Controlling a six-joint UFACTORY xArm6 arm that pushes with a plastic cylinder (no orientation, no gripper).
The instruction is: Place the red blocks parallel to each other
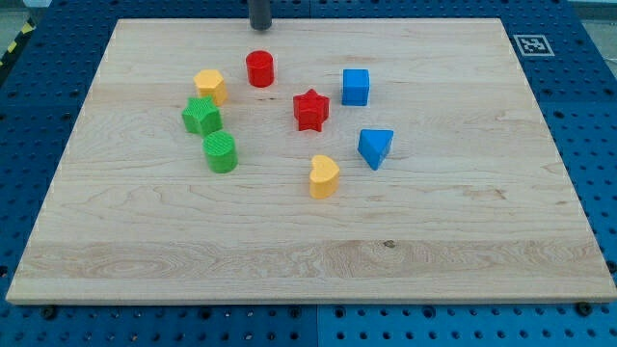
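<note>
A red cylinder [259, 68] stands near the board's top middle. A red star block [310, 110] lies below and to its right. My tip [260, 27] is at the view's top edge, just above the red cylinder with a small gap, and farther up-left of the red star. Only the rod's lower end shows.
The wooden board [463, 231] also holds a yellow hexagon block [210, 86], a green star block [201, 117], a green cylinder [221, 152], a yellow heart block [324, 176], a blue cube [356, 87] and a blue triangle block [375, 147]. A tag marker [532, 43] sits off the top right corner.
</note>
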